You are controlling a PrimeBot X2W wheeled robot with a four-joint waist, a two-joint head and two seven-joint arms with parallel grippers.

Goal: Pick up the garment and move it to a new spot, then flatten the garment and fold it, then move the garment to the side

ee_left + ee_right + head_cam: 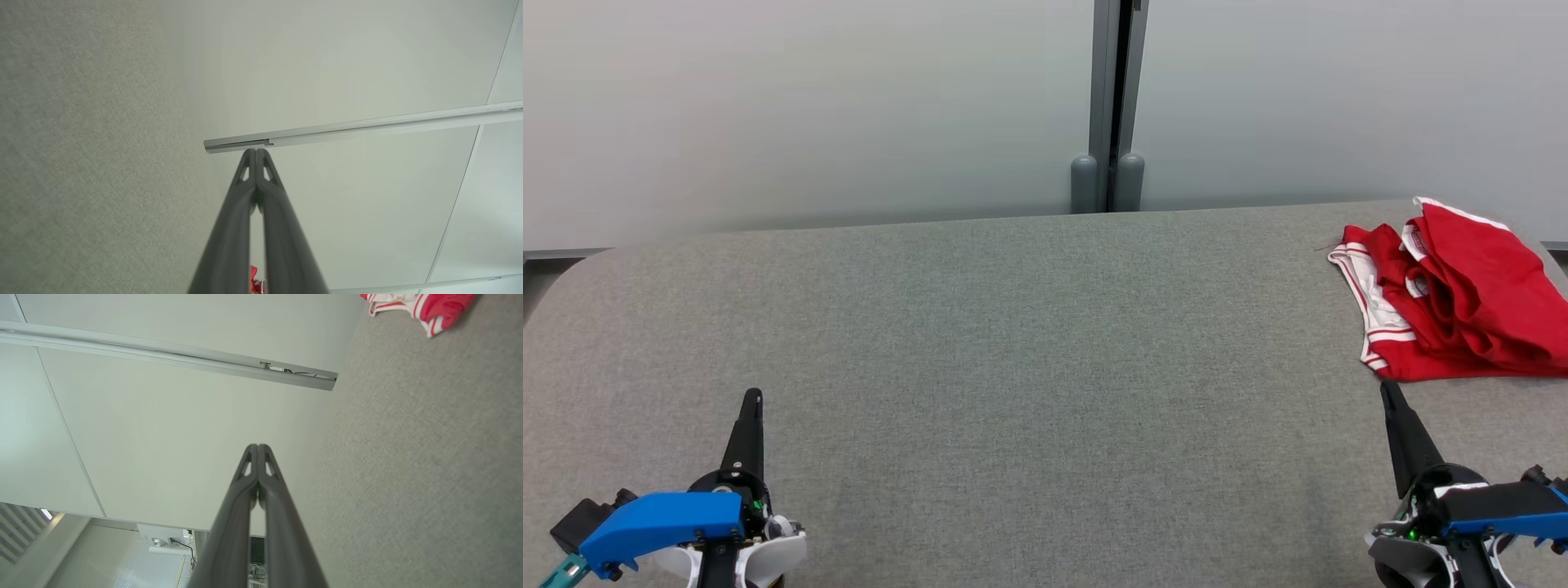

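The garment [1454, 298] is red with white striped trim and lies crumpled in a heap at the far right of the grey table [1029, 343]. In the right wrist view a corner of the garment [429, 306] shows at the top edge. A sliver of red garment [254, 279] peeks between the left fingers in the left wrist view. My left gripper [753, 397] rests at the lower left, shut and empty. My right gripper [1387, 387] sits at the lower right, shut and empty, its tip just short of the garment's near edge. Both pairs of fingertips touch, left gripper [256, 150] and right gripper [258, 445].
A pale wall with a dark vertical post [1116, 106] stands behind the table's far edge. The table's rounded left corner [580, 265] is in view. A metal rail [171, 359] runs along the wall panels.
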